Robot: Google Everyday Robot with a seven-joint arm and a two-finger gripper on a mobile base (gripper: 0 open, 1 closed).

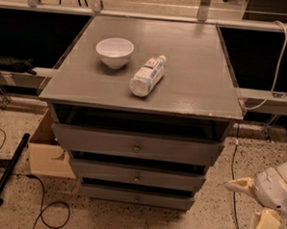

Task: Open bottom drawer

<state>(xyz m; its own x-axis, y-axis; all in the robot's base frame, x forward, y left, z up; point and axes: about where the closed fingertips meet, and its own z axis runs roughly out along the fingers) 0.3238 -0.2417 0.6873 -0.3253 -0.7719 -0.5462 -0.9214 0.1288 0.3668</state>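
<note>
The grey cabinet (184, 65) has three stepped drawer fronts. The bottom drawer (105, 192) is the narrowest and lowest, with a small round knob (137, 199) at its centre, and sits close to the floor. It looks pushed in. My gripper (249, 208) is at the bottom right, to the right of the cabinet and about level with the bottom drawer. Its two cream fingers (238, 185) are spread apart and hold nothing. It touches no drawer.
A white bowl (115, 51) and a lying plastic bottle (147, 76) rest on the cabinet top. The top drawer (94, 139) and middle drawer (102, 171) jut out above the bottom one. A cardboard box (47, 155) and black cables (46, 212) lie at left. A cable (233, 164) runs at right.
</note>
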